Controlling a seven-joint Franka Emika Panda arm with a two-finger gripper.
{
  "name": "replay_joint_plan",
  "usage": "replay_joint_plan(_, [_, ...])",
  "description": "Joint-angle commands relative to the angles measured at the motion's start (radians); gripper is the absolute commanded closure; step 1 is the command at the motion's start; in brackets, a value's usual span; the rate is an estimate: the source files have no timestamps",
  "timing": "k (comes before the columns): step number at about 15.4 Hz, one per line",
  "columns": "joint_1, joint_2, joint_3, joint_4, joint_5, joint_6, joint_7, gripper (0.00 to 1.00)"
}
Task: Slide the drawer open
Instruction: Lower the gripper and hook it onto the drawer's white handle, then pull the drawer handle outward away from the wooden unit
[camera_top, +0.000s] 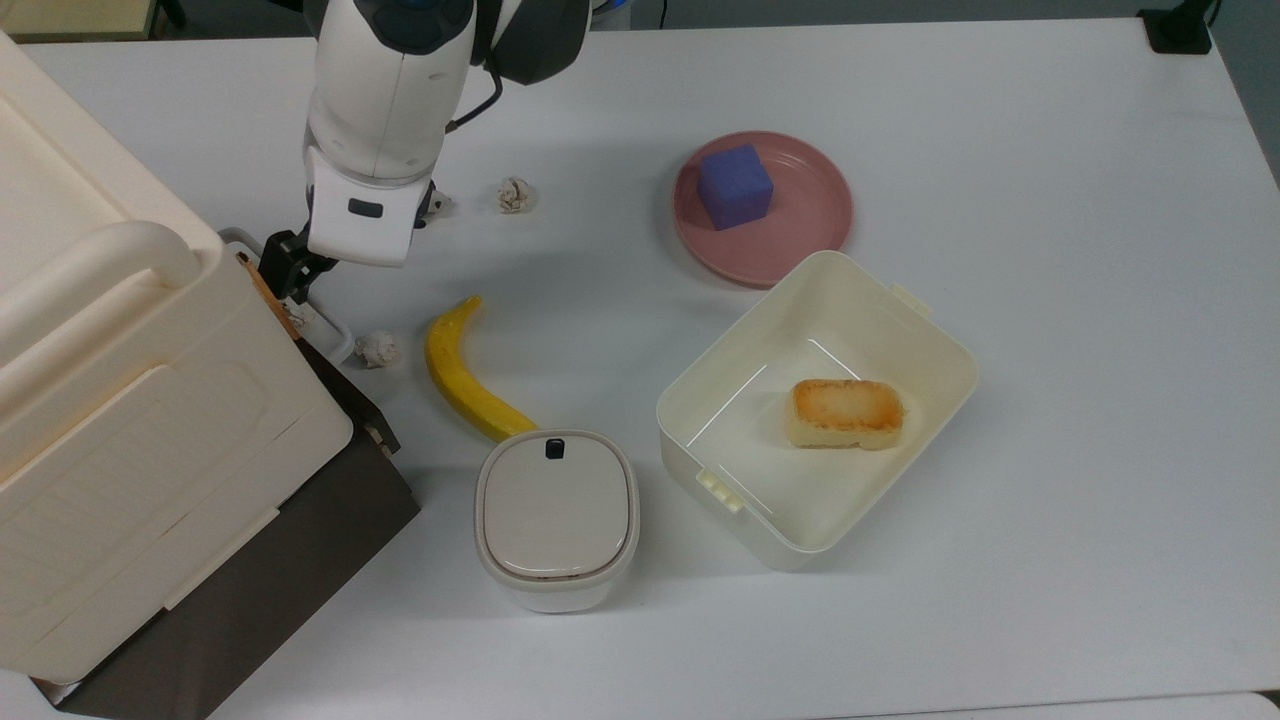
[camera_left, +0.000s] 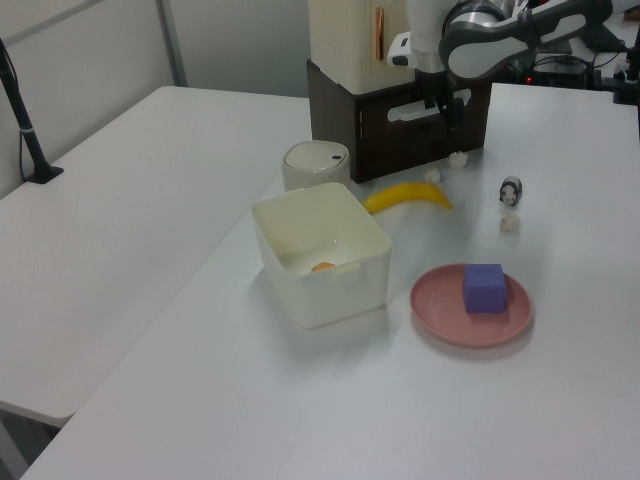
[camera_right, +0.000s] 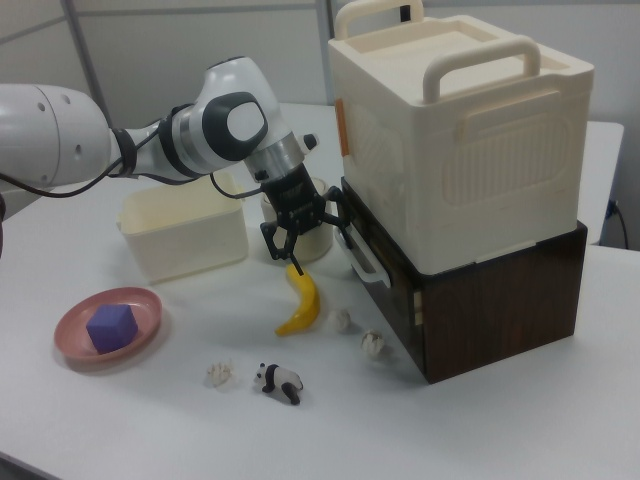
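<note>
The drawer (camera_right: 388, 285) is the dark brown front panel of the cabinet under the big cream box, and it stands slightly out from the cabinet. Its white loop handle (camera_top: 335, 337) (camera_left: 415, 107) (camera_right: 360, 262) runs along the front. My gripper (camera_top: 290, 272) (camera_left: 450, 107) (camera_right: 310, 240) hangs at one end of that handle, just in front of the panel. In the right view its black fingers stand spread apart, open, with one finger close to the handle's upper end. Whether a finger touches the handle I cannot tell.
A banana (camera_top: 460, 372) and a paper ball (camera_top: 375, 348) lie just in front of the drawer. A lidded cream container (camera_top: 556, 515), an open bin (camera_top: 905, 305) holding bread (camera_top: 847, 412), a pink plate (camera_top: 820, 218) with a purple cube and a panda toy (camera_right: 277, 381) stand farther out.
</note>
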Motion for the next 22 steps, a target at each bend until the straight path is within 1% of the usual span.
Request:
replay_joint_plan(1, [0.011, -0.008, 0.018, -0.016, -0.015, -0.027, 0.039, 0.00])
replay_joint_plan(7, [0.006, -0.009, 0.044, -0.015, -0.004, -0.090, 0.040, 0.00])
replay_joint_plan(16, [0.009, -0.026, 0.062, -0.013, 0.002, -0.156, 0.036, 0.00])
replay_joint_plan(19, [0.002, -0.032, 0.099, -0.013, 0.003, -0.207, 0.036, 0.00])
replay_joint_plan(22, [0.002, -0.043, 0.102, -0.013, 0.031, -0.227, 0.034, 0.00])
